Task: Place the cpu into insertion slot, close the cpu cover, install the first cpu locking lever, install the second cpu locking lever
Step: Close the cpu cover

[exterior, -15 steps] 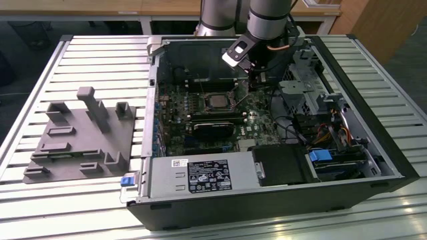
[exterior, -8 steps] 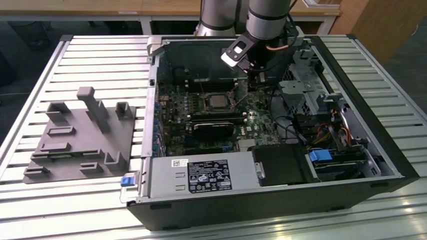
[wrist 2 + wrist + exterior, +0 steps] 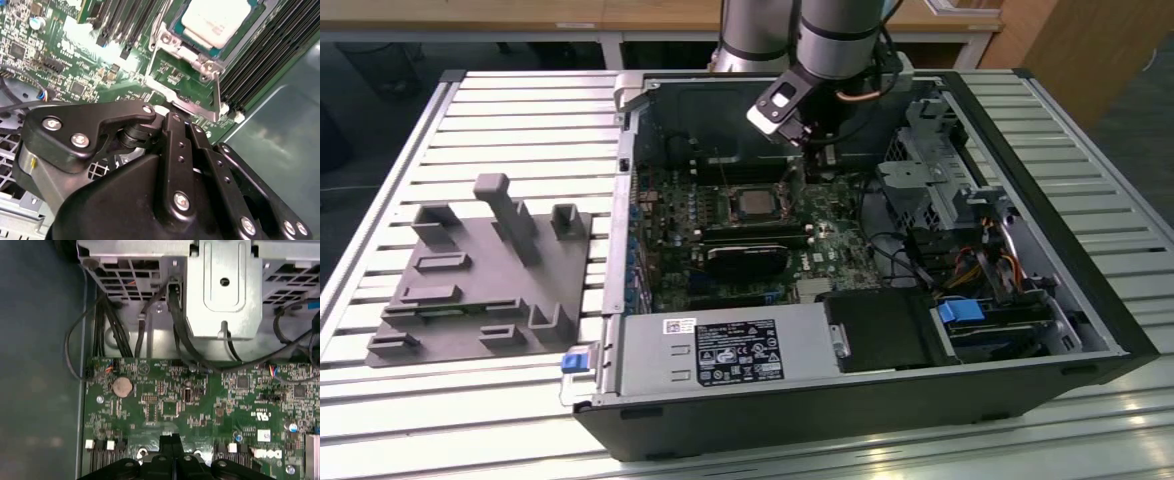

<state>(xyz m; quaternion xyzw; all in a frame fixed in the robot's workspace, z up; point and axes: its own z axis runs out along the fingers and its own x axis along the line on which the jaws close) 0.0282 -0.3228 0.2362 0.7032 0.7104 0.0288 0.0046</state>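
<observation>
One cpu point(image 3: 215, 20) sits in the insertion slot point(image 3: 175, 30). Gripper point(image 3: 171, 437) fingers pressed together, close to the green board point(image 3: 200, 410).

Exterior view: even overhead light, glare streaks on desk point(image 3: 881, 455), computer case point(image 3: 854, 410) interior shadowed. Second wrist view: cpu point(image 3: 215, 20) top blown out. First wrist view: dim.

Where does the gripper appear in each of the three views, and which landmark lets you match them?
Exterior view: the gripper hangs inside the open case, over the green circuit board.
Second wrist view: the gripper, close up, its tip beside the cpu cover and its silvery edge.
First wrist view: the gripper over the board's edge, opposite the metal drive cage.
Shared landmark: the green circuit board.
</observation>
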